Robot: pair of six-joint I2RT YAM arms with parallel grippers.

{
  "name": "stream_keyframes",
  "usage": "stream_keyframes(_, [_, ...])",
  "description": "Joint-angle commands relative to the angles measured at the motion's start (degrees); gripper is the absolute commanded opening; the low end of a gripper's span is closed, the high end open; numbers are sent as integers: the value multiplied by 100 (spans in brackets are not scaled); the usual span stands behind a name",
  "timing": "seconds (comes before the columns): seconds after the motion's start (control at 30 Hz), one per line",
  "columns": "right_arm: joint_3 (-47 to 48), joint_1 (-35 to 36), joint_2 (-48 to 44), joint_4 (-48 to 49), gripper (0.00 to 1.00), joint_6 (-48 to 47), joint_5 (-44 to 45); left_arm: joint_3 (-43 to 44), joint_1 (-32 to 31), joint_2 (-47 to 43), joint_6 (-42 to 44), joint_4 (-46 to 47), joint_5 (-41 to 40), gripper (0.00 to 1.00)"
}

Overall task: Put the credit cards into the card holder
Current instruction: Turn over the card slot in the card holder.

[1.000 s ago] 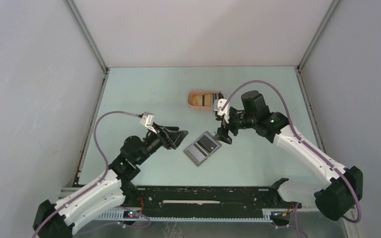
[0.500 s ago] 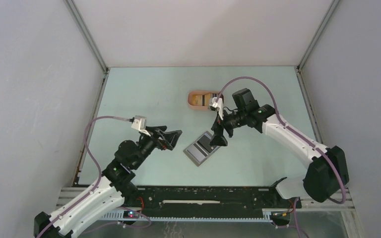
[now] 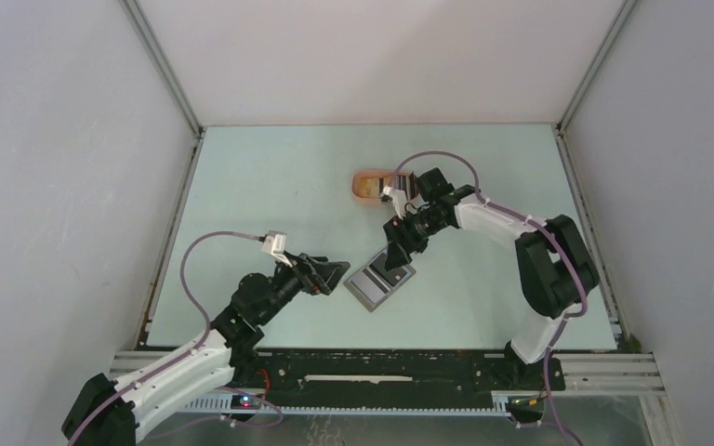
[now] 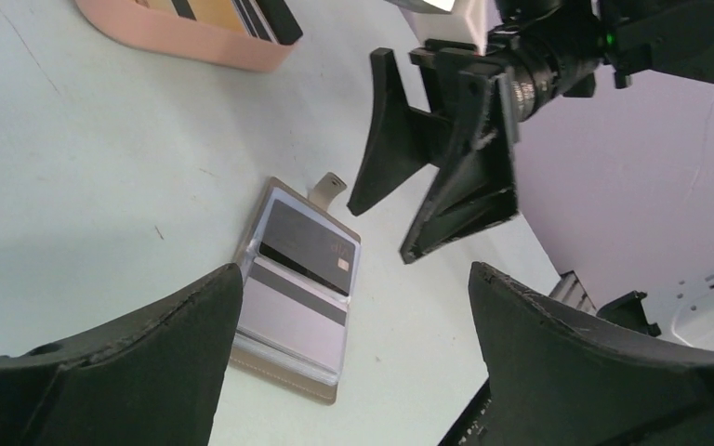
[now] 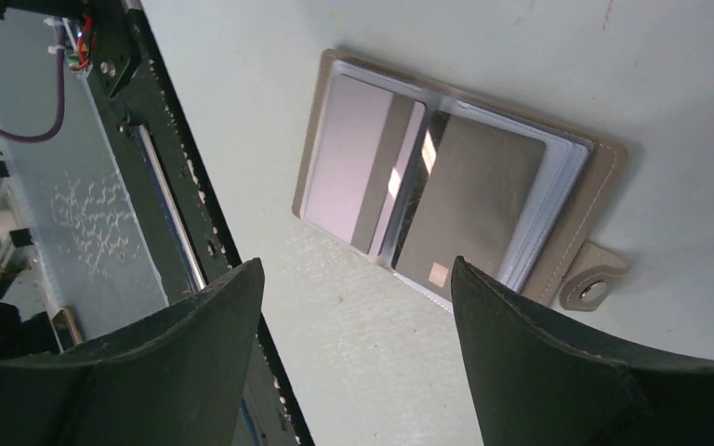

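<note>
card holder [image 3: 372,286] lies open, credit cards [image 5: 469,200] inside.

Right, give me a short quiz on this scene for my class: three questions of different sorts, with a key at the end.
1. True or false: the card holder lies open on the table.
2. Where are the loose credit cards? A, in the pink tray; B, in a gripper; C, spread on the bare table.
3. How many cards show in the open holder's sleeves?
Key: 1 true; 2 A; 3 two, a pale striped card and a dark card.
</note>
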Motion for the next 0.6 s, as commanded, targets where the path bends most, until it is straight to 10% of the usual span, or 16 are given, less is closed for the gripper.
stream_keyframes(0.0, [358, -53, 384, -243, 81, 335, 115, -186, -15, 277, -406, 913, 311, 95])
stream_keyframes(0.57, [571, -177, 966, -519, 73, 345, 473, -220, -14, 1181, -668, 1624, 585, 93])
